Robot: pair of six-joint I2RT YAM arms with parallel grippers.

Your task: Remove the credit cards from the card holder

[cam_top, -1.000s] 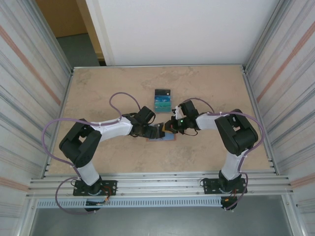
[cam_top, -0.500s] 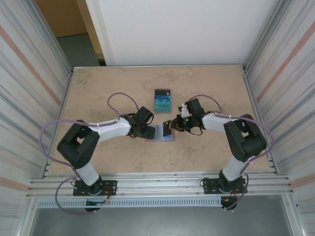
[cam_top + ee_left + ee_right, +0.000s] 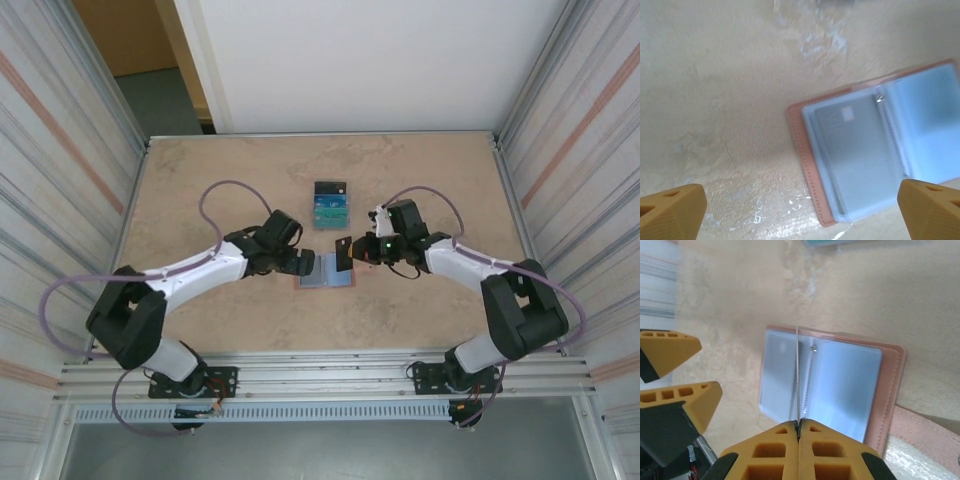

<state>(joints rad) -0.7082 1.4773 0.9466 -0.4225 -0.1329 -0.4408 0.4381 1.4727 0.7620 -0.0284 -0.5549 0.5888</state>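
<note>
Top view: I see the card holder lying open on the counter, pale blue pockets up, between my two hands. The right hand is clamped on one dark credit card, held on edge over the holder. The left hand is spread wide, holding nothing, at the holder's left edge. More credit cards lie stacked just beyond the holder, apart from it.
</note>
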